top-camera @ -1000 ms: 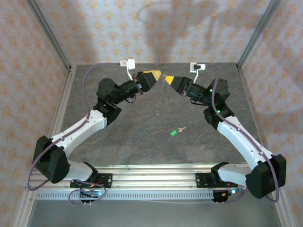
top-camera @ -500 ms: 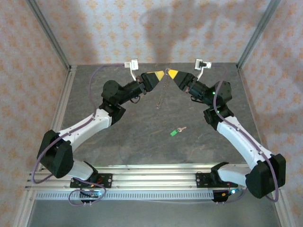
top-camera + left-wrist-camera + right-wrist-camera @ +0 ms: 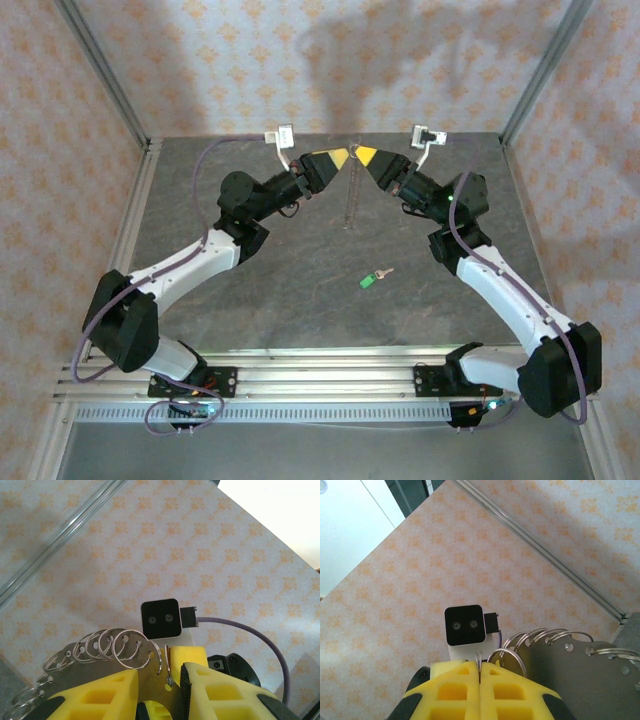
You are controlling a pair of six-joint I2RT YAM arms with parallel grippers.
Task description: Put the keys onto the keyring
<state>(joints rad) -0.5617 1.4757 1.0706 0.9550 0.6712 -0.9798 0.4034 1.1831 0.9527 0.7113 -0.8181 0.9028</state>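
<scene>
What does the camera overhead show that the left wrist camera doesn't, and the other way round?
Overhead: the green key lying alone on the grey table, plus the left arm and right arm down to their bases. Left wrist: the chain of rings loop by loop, and the lenses of the right wrist camera. Both: the left end effector and right end effector meeting tip to tip at that chain.

Ring [image 3: 120, 647] — thin, glossy metal wire. Key [image 3: 375, 277] — green plastic head, silvery metal blade. Table [image 3: 290, 280]: matt, mottled grey, stone-like.
</scene>
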